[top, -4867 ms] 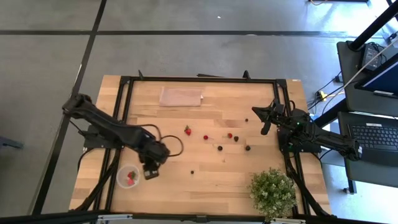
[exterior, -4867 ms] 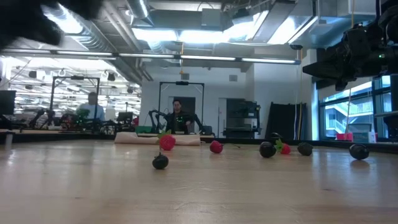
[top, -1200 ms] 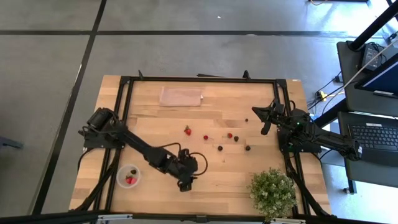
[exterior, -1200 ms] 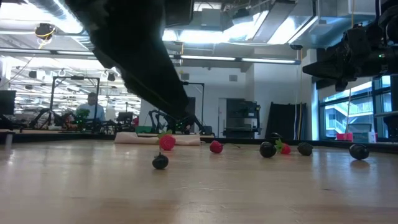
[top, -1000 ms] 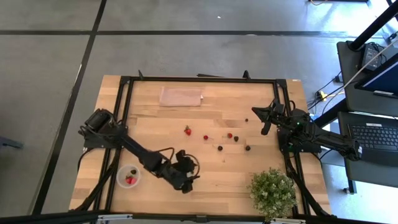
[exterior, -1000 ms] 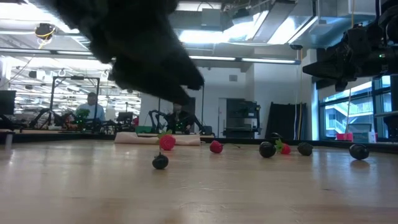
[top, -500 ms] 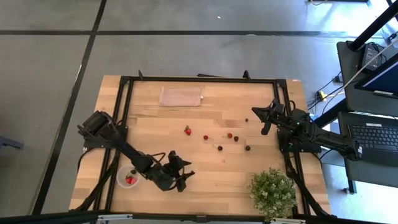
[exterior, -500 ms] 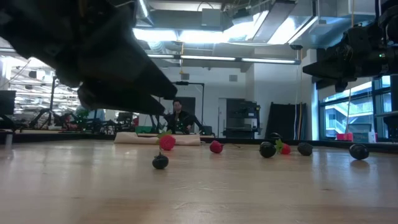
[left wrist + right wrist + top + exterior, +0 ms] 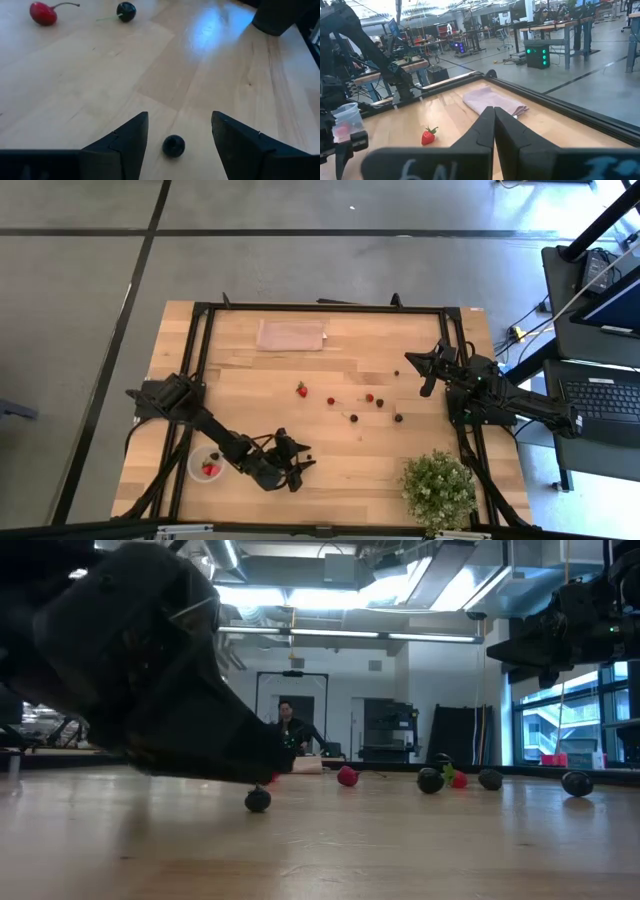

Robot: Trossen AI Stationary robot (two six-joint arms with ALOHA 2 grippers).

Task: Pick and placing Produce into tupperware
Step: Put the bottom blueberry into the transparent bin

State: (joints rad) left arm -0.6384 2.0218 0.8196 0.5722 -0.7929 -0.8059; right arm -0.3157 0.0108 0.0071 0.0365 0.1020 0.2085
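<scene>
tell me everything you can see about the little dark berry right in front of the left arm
The dark berry is small, round and glossy black, with no stem showing. It lies alone on the bare wooden table, between the two open fingers of the left end effector, neither of which touches it. From above it sits just off the fingertips, right of the tupperware.

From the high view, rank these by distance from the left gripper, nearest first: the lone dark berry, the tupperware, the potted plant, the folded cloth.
Left gripper sits near the front edge.
1. Dark berry, just beside its fingers.
2. Tupperware, toward the left edge.
3. Potted plant, front right corner.
4. Cloth, far edge.
</scene>
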